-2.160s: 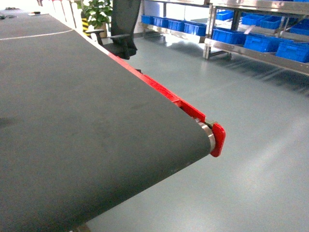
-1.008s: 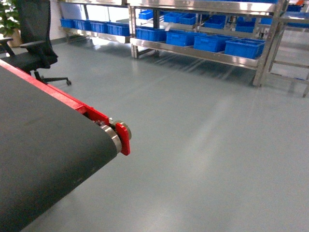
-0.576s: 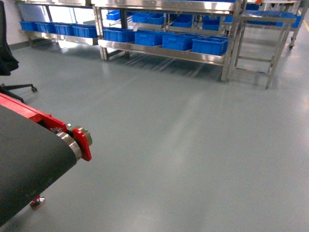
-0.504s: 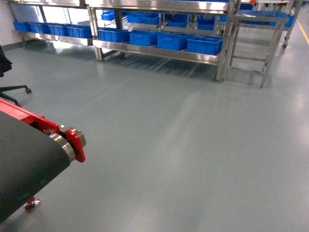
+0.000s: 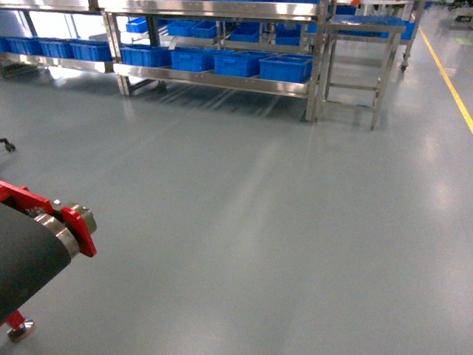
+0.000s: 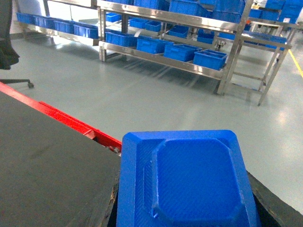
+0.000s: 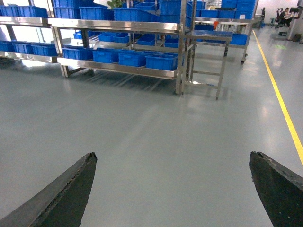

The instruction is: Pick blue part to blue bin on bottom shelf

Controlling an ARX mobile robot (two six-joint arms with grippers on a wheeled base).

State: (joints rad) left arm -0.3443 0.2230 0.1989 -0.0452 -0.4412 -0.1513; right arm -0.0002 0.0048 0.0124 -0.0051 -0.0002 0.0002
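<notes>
The blue part (image 6: 189, 182) fills the bottom of the left wrist view, clamped in the left tool, sitting right above the end of the black conveyor belt (image 6: 47, 161) with its red side rail (image 6: 71, 124). Right tool (image 7: 173, 189) has its fingers (image 7: 61, 196) spread wide apart over bare grey floor (image 5: 281, 222). Way across the floor, a row of blue bins (image 5: 286, 68) lines the bottom shelf (image 5: 222, 81) of the steel rack.

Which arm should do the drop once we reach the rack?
Left, likely. Its wrist view is filled by the blue part, apparently in that end effector. The right end effector is open and empty. The blue bins are across the floor.
</notes>
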